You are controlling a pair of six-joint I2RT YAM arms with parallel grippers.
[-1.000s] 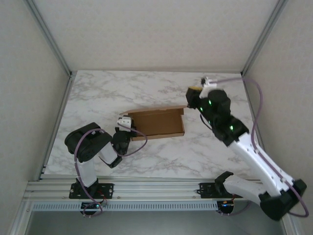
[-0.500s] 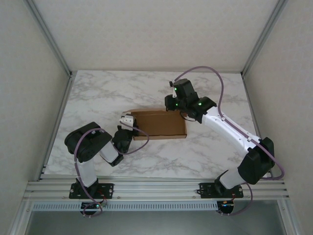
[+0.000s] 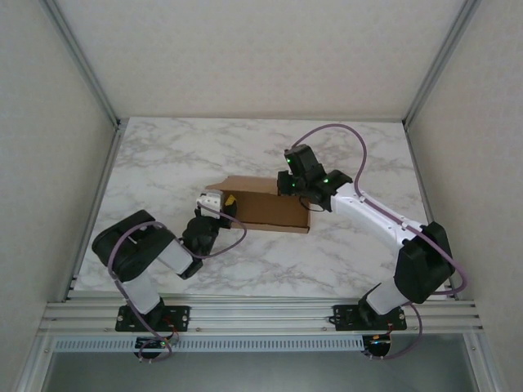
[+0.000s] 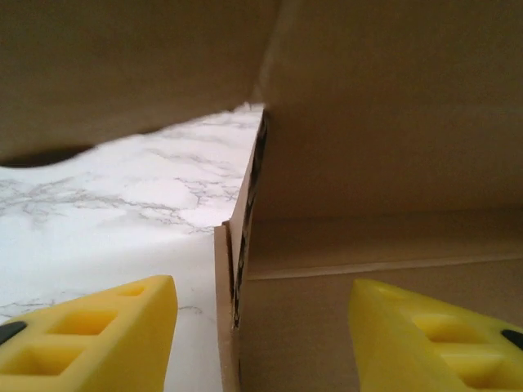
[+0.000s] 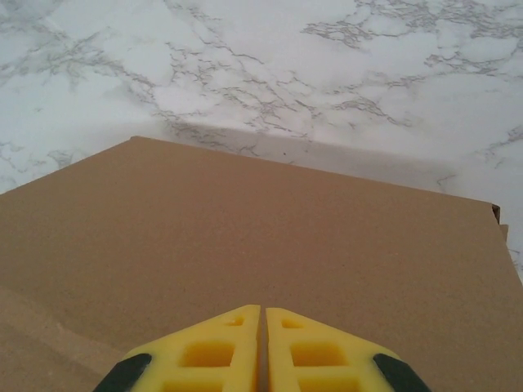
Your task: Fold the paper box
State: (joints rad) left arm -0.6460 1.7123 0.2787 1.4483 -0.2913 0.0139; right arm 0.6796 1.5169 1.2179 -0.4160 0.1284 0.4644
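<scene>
The brown paper box [image 3: 265, 209] lies in the middle of the marble table, its lid folded only partly over the tray. My right gripper [image 3: 288, 187] is at the box's far right corner. In the right wrist view it [image 5: 263, 314] is shut, with nothing between its fingers, tips at the tilted lid [image 5: 245, 229]. My left gripper [image 3: 222, 202] is at the box's left end. The left wrist view shows it [image 4: 261, 339] open, its yellow fingers [image 4: 98, 335] either side of the box's upright left wall [image 4: 231, 278], with the lid [image 4: 122, 73] overhead.
White marble table [image 3: 163, 163] runs all round the box, with aluminium frame rails [image 3: 90, 212] at the left, right and near edges. The right arm's purple cable [image 3: 359, 155] loops above the table behind the box.
The right arm moved down to the box, and the lid came partly down over the tray. My left gripper opened off the box's left wall.
</scene>
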